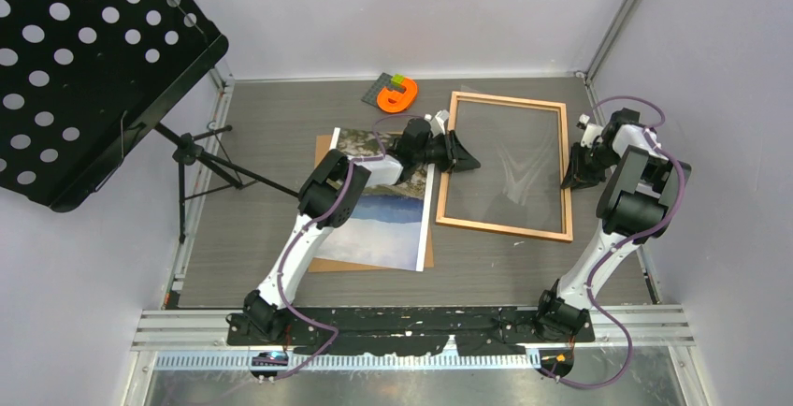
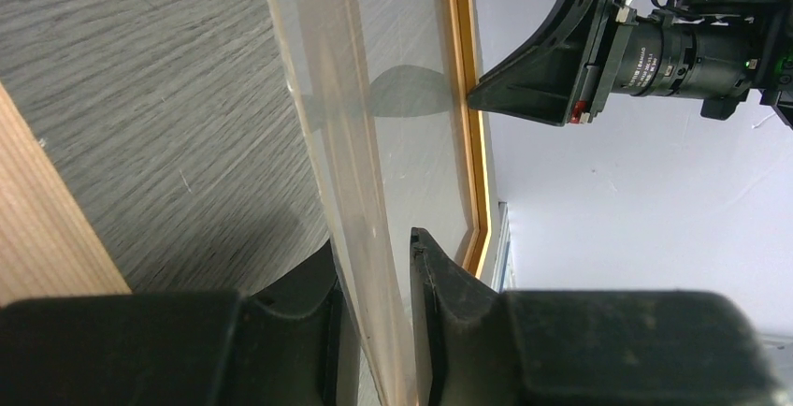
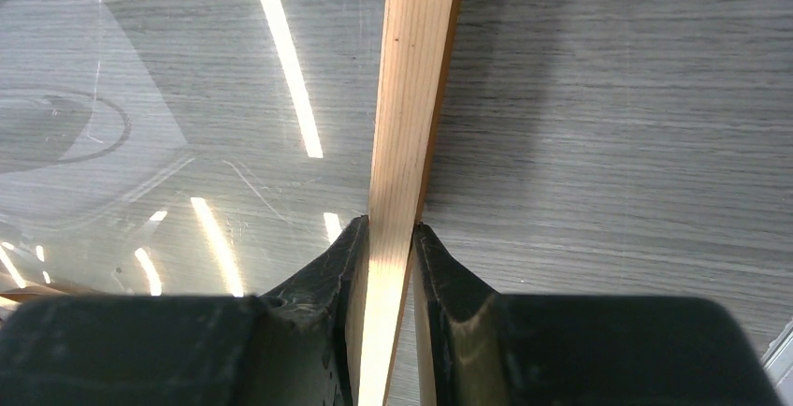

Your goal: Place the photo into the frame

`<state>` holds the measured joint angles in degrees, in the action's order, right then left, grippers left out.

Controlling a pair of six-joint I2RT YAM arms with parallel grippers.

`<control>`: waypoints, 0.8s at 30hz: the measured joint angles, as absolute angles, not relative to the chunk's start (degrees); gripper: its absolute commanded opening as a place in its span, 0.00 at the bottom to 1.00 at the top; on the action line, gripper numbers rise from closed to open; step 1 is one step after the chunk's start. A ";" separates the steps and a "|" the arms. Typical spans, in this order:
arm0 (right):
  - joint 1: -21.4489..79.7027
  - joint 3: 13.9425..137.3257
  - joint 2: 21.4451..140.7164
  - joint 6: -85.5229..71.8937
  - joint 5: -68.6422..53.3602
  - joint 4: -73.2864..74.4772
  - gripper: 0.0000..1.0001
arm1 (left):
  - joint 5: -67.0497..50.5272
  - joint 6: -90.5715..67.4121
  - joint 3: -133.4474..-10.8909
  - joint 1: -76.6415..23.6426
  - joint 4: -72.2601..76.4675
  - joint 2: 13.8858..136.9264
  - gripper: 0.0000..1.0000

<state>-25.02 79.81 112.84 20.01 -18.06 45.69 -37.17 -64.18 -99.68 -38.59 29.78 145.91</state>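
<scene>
The right pincer (image 1: 568, 182) was clamped on the right-hand rail of the frame (image 1: 505, 229), the wood squeezed between both fingers. The left pincer (image 1: 470, 160) straddled the edge of the clear plastic sheet, a finger on either side of it, though whether they pinched it could not be told. The photo (image 1: 393, 224) lay face up behind the left pincer, under that arm, on a brown board (image 1: 429, 247).

grey wood-grain bench (image 1: 486, 275), plain pale lilac walls (image 1: 402, 13) on 3 sides, metal corner profile (image 1: 619, 11) at back right. black perforated music stand (image 1: 84, 60) on thin tripod (image 1: 210, 167) at left. aluminium rail (image 1: 187, 327) along near edge. even light, soft shadows.
</scene>
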 measured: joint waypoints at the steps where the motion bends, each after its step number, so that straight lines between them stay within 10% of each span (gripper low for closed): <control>1: -24.97 79.83 112.84 20.05 -18.00 45.71 0.07 | -37.21 -64.16 -99.77 -38.61 29.69 145.91 0.24; 14: -24.12 80.05 112.84 20.29 -16.64 45.89 0.08 | -37.80 -64.03 -100.51 -38.68 29.30 146.21 0.26; 24: -23.73 80.20 112.84 20.43 -15.81 45.93 0.18 | -38.50 -64.05 -100.51 -38.68 28.75 146.23 0.06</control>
<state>-23.73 80.20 112.84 20.43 -15.81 45.93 -38.50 -64.05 -100.51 -38.68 28.75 146.23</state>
